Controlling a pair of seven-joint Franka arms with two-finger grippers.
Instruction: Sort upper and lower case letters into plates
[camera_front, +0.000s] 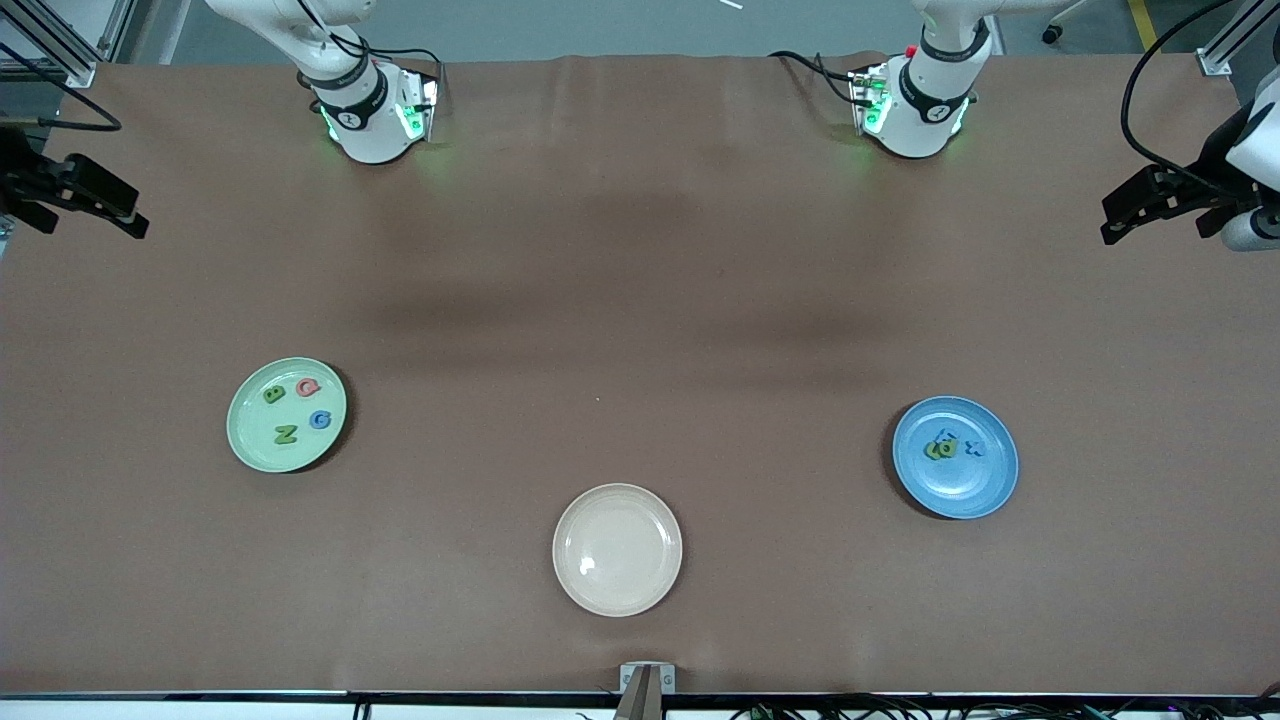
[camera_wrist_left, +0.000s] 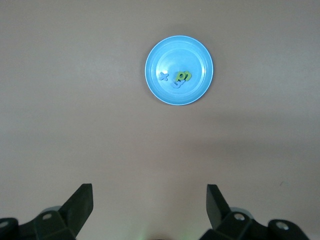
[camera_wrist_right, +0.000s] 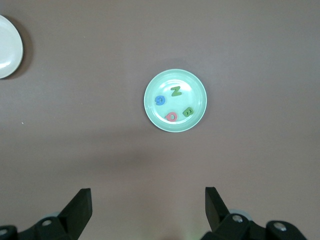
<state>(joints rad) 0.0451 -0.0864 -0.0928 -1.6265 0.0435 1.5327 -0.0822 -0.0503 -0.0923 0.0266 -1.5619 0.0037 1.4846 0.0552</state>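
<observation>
Four letters lie in the round mint-green plate (camera_front: 247, 432), several in the round blue plate (camera_front: 985, 485). The cream-beige round plate (camera_front: 617, 590), nearer the camera between them, is bare, so sorting looks finished. Left gripper (camera_wrist_left: 149, 197) and right gripper (camera_wrist_right: 148, 200) hang high with jaws spread, holding nothing.

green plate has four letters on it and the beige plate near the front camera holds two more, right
Not quite. The green plate does hold four letters, but the beige plate nearer the front camera holds none. The front view shows it bare.

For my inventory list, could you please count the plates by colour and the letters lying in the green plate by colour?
Green plate: 1
Blue plate: 1
Cream plate: 1
Green letters: 2
Blue letter: 1
Pink letter: 1
Total: 3 plates, 4 letters in the green plate.
</observation>
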